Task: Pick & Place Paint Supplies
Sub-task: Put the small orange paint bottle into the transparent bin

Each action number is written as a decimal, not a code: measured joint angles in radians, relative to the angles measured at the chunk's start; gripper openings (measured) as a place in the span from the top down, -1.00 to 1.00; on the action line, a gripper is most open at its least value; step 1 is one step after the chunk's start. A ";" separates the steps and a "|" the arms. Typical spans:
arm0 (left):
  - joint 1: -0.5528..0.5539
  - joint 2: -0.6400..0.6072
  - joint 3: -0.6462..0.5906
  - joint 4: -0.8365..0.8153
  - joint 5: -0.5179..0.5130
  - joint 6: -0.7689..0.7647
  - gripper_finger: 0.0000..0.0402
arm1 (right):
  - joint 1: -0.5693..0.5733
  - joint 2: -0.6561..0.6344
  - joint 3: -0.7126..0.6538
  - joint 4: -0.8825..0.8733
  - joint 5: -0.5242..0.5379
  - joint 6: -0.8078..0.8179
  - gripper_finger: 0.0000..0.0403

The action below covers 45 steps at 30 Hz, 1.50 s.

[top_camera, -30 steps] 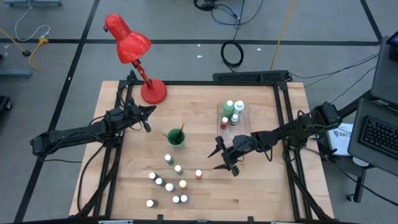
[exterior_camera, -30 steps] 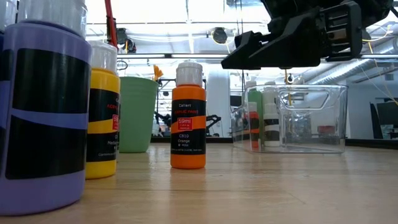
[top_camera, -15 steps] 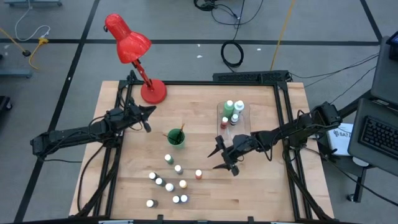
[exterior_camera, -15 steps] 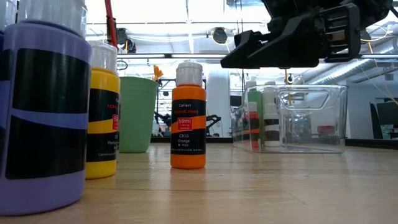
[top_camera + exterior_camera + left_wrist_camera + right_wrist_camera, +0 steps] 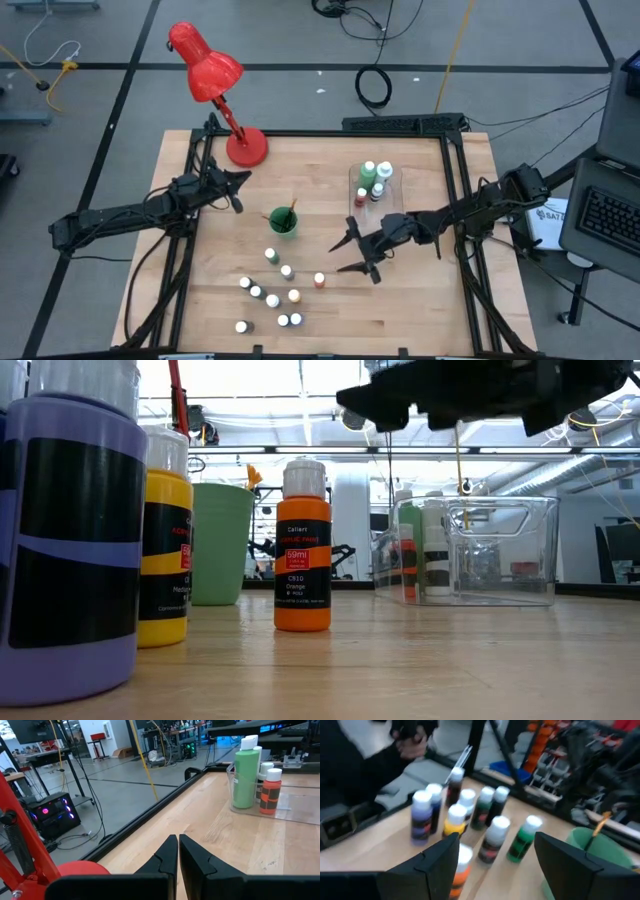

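Compared with half a second ago, we see the right gripper point(image 5: 350, 256) shifted a little toward the table's left side and front edge, closer to the orange bottle point(image 5: 319, 280); in the low view it now sits higher and further left. Its fingers are spread wide and hold nothing. Everything else looks unchanged.

The left gripper point(image 5: 238, 188) waits near the table's left edge, beside the red lamp point(image 5: 215, 80), its fingers pressed together on nothing.

The small white-capped bottles point(image 5: 272, 300) stand in a loose cluster near the front edge, left of centre, with the orange one at the cluster's right end. The green cup point(image 5: 283, 221) stands mid-table with brush handles poking out. The clear tray point(image 5: 390, 196) lies toward the back right and holds taller green bottles point(image 5: 367, 175) and smaller ones.

From above we mostly see caps, so most bottle colours are hard to tell. In the low view the nearest purple bottle point(image 5: 65, 530) is cut off at the frame edge, and the right wrist view is blurred, so labels there cannot be read.
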 joint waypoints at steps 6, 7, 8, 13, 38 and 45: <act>0.000 0.000 0.000 0.000 -0.001 0.029 0.89 | -0.014 0.000 0.000 0.115 0.030 0.051 -0.26; 0.000 0.000 0.000 0.001 -0.001 0.030 0.89 | -0.014 0.000 0.000 0.126 0.031 0.065 -0.26; 0.000 0.000 0.000 0.002 -0.001 0.031 0.89 | -0.014 0.000 0.000 0.134 0.043 0.080 -0.26; 0.000 0.000 0.000 0.007 -0.001 0.024 0.89 | -0.005 0.000 0.000 0.140 0.208 0.164 -0.26; 0.000 0.000 0.000 -0.024 0.001 -0.101 0.89 | 0.096 0.127 0.000 0.170 0.258 0.381 -0.26; 0.000 0.000 0.000 -0.009 0.001 -0.084 0.89 | 0.100 0.130 0.000 0.157 0.254 0.362 -0.26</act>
